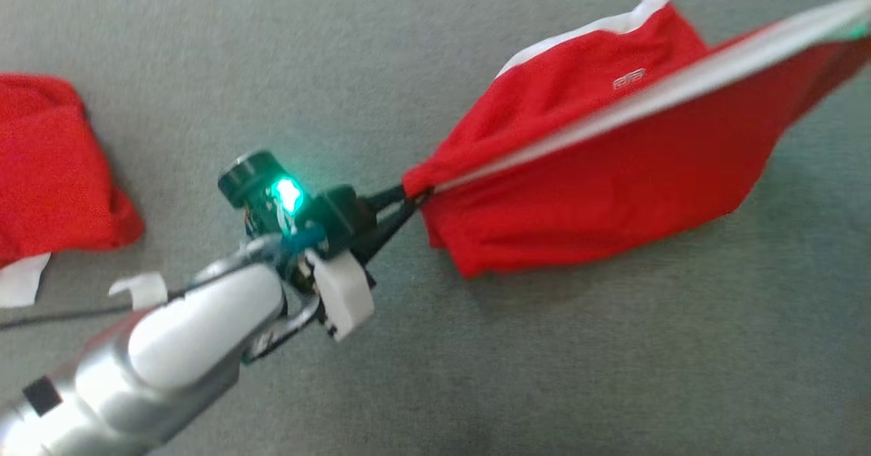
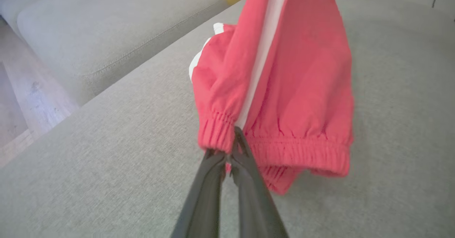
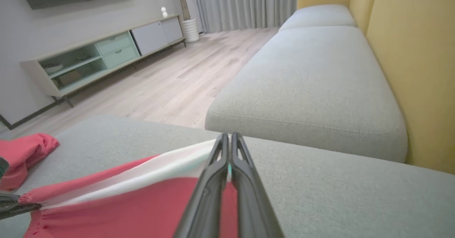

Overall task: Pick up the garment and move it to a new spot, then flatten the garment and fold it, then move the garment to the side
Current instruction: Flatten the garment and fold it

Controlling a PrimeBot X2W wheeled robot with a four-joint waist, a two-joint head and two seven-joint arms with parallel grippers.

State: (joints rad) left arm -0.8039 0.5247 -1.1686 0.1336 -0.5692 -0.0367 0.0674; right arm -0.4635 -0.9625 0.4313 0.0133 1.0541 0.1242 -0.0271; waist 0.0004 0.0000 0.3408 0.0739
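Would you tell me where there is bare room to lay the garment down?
Bare cushion lies nearer the robot than the held garment, and between it and the other red garment at left. Mostly bare beside the left gripper.

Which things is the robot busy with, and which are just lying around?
In the job:
red shorts
left gripper, pinching one end
right gripper, pinching the white stripe

Just lying about:
other red garment
low cabinet
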